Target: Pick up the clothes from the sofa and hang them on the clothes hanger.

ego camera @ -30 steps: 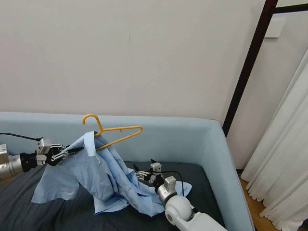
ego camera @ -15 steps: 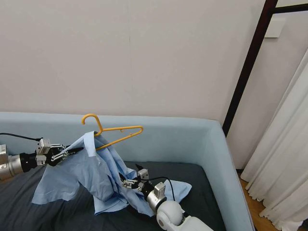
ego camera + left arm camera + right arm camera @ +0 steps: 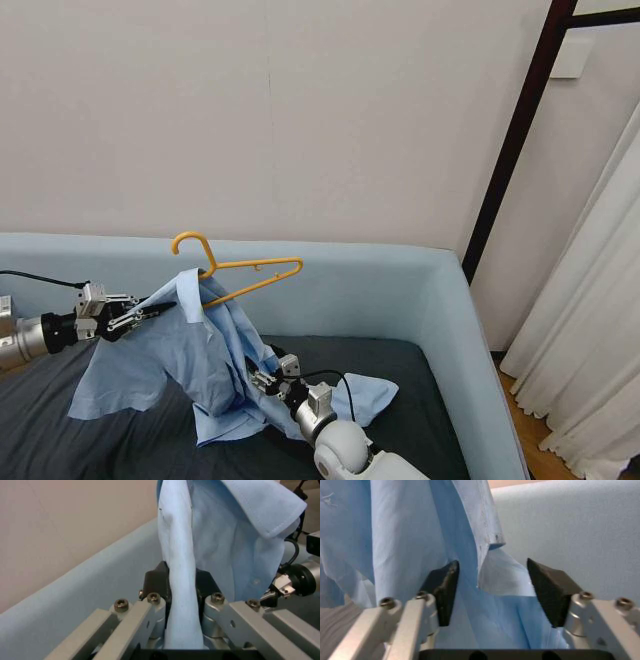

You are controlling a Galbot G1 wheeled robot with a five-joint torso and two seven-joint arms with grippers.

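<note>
Shirt [image 3: 205, 345], light blue, in head view draped over left half of yellow hanger [image 3: 255, 270], raised above dark seat of sofa [image 3: 420, 295], lower part trailing down onto seat cushion. Hook of hanger up, right half bare and pointing toward sofa's right end, in front of pale blue backrest. Left pincer [image 3: 150, 312] at left, reaching in level from arm at picture's edge, pinching shirt near collar, just beside hanger's covered end. Right pincer [image 3: 262, 380] low in middle, at shirt's hanging lower folds, just above seat. Plain wall [image 3: 300, 100] behind, dark post [image 3: 515, 130] and white curtain [image 3: 590, 330] at right.

Left wrist view: left pincer [image 3: 182, 588] pressed together on vertical fold of shirt [image 3: 225, 536], black pads tight on both sides of cloth. Stitched collar edge above, hanging open. Backrest of sofa [image 3: 75, 603] alongside, wall above it.

Right wrist view: right pincer [image 3: 495, 588] spread, black pads well apart, not closed on cloth. Free edge of shirt [image 3: 415, 536] hanging between pads, nearer one pad; touching it or not, cannot tell. More folds of same cloth filling space beyond. Backrest of sofa [image 3: 570, 521] behind cloth.
</note>
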